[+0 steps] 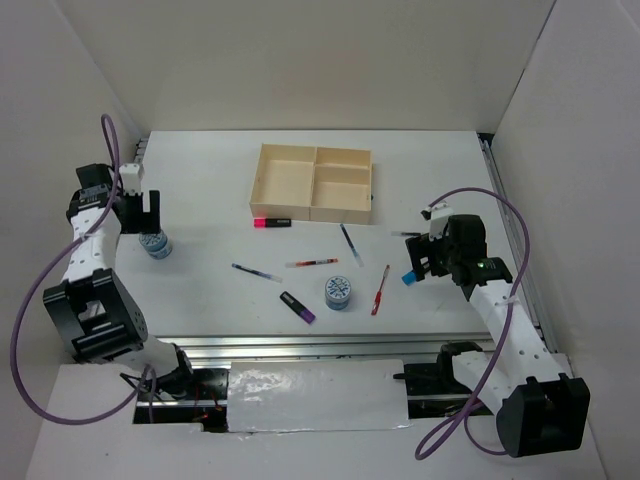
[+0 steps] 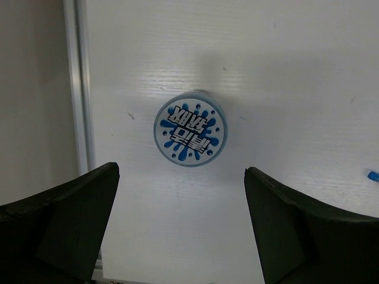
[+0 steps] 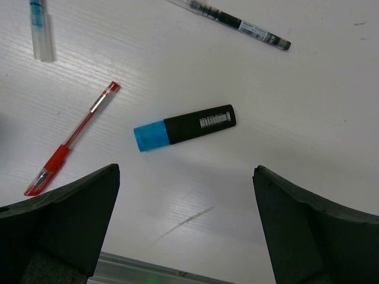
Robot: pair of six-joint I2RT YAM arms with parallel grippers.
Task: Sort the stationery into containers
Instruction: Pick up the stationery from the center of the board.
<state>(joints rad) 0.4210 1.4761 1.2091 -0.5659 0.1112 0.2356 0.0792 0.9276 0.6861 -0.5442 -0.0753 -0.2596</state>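
Observation:
The beige wooden tray (image 1: 258, 186) stands at the back centre with nothing in it. One blue-white lidded tub stands at the left, below my open left gripper (image 1: 143, 214); in the left wrist view the tub stands just beyond the open gripper (image 2: 180, 189). My right gripper (image 1: 425, 256) is open and empty above a black highlighter with a blue cap (image 3: 185, 127). A red pen (image 3: 71, 148), a black pen (image 3: 237, 22) and a blue pen (image 3: 40, 26) lie near it. A second lidded tub stands mid-table.
A pink-ended highlighter (image 1: 271, 221) lies in front of the tray, a purple-ended one (image 1: 297, 307) near the front. Pens (image 1: 256, 272) (image 1: 311, 263) (image 1: 350, 245) lie scattered mid-table. A metal rail (image 2: 80, 89) runs along the table's left edge.

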